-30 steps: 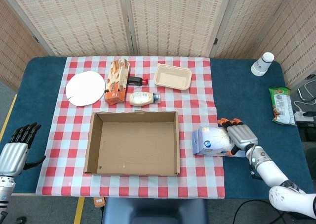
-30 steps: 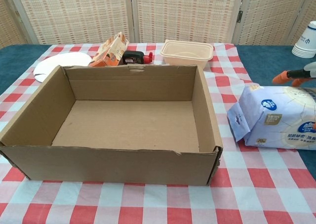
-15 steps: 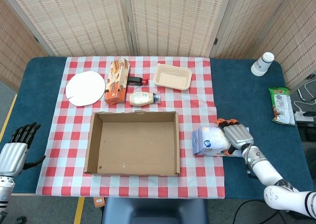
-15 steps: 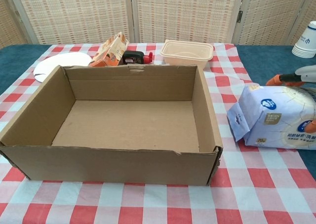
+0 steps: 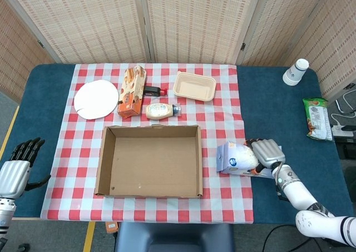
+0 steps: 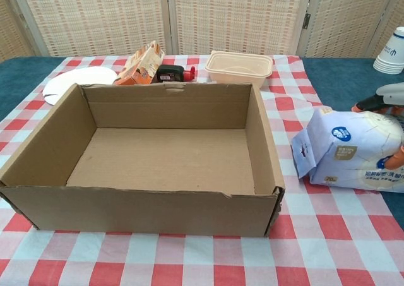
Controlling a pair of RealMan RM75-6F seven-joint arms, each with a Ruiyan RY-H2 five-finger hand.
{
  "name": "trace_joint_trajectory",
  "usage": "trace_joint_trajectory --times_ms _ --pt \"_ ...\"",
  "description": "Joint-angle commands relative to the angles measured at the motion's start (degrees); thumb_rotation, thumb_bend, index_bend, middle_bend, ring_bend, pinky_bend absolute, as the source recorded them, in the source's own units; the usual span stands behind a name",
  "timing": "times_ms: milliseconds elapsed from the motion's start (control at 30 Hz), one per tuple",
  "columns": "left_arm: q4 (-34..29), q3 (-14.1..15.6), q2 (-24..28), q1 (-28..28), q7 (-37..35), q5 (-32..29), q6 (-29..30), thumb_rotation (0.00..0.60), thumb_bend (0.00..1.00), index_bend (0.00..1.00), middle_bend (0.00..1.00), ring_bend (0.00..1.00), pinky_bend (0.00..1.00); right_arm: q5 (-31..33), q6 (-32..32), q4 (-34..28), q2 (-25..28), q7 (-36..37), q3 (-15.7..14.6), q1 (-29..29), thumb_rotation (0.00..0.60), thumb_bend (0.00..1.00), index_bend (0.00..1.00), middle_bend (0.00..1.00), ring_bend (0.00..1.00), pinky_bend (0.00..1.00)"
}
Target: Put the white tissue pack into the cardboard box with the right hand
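While the white tissue pack (image 5: 237, 159) lies on the checked cloth just to the right of the cardboard box (image 5: 150, 161), the right hand (image 5: 266, 152) is laid over the end of the pack farthest from the box, fingers curled down across its top. The chest view shows orange fingertips at the far edge of the pack and one at its near side, which suggests a wrap-around grip; whether the grip is fully closed cannot be told. The step in hand is judged to be the grasp, with the pack not yet clear of the cloth. The next move calls for a firm hold, a lift above the right wall of the box, travel leftward over the open interior, then release. The left hand (image 5: 16, 168) hangs well to the left of the box, fingers apart, holding nothing.
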Motion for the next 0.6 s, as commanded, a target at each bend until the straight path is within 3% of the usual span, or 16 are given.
trace_joint_trajectory --times_ms 33,367,600 --pt "0.02 -0.02 -0.01 -0.01 -0.01 -0.02 -0.01 0.600 0.19 0.00 0.00 0.00 0.07 -0.21 0.17 -0.25 0.21 0.18 0.11 -0.07 0.600 0.00 0.53 0.33 0.31 0.48" --pt "0.02 -0.02 -0.06 -0.08 -0.04 -0.11 -0.22 0.600 0.19 0.00 0.00 0.00 0.07 -1.86 3.56 -6.70 7.78 0.70 1.16 -1.28 0.600 0.00 0.57 0.34 0.32 0.49" --pt "0.06 0.05 -0.28 -0.28 0.38 -0.18 -0.67 0.600 0.19 0.00 0.00 0.00 0.07 -3.29 6.91 -15.17 16.09 0.36 2.65 -2.11 0.600 0.00 0.58 0.34 0.32 0.49"
